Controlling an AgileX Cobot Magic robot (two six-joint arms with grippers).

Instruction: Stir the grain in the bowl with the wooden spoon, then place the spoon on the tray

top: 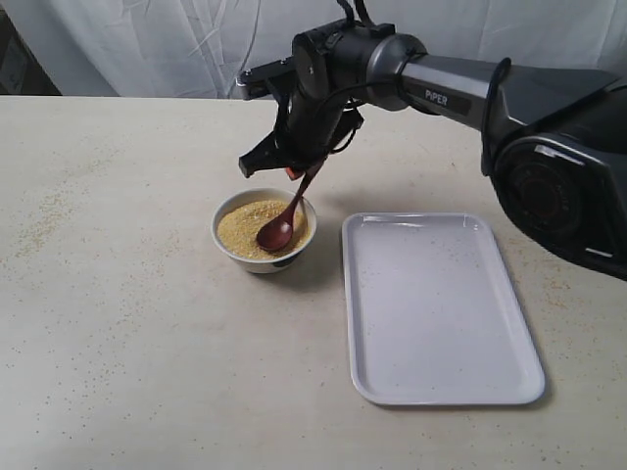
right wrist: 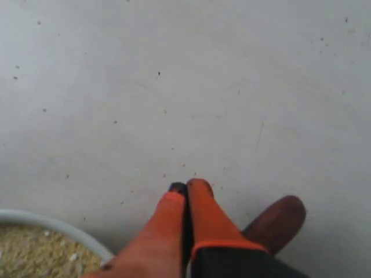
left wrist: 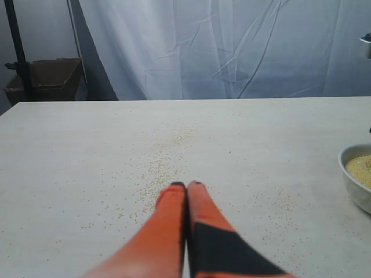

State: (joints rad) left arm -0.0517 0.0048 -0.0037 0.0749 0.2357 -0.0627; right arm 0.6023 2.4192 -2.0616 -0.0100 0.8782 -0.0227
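The white bowl [top: 236, 254] stands left of the table's middle, filled with yellow grain [top: 243, 226]. The dark wooden spoon [top: 278, 231] leans in it, scoop down in the grain and handle rising up and to the right. My right gripper [top: 294, 172] hangs above the bowl's far rim, shut beside that handle. In the right wrist view its fingers [right wrist: 186, 186] are pressed together, the spoon's brown end [right wrist: 279, 222] shows beside them, and the bowl's rim [right wrist: 53, 226] and grain [right wrist: 32, 255] lie below. The white tray [top: 443, 311] lies right of the bowl. My left gripper [left wrist: 186, 185] is shut on nothing, high over the bare table.
Loose grains are scattered over the beige table [top: 118, 323], thickest just ahead of the left gripper [left wrist: 165, 168]. The bowl [left wrist: 355, 186] sits at the edge of the left wrist view. A white cloth hangs behind the table, with a cardboard box [left wrist: 49, 78] beyond it.
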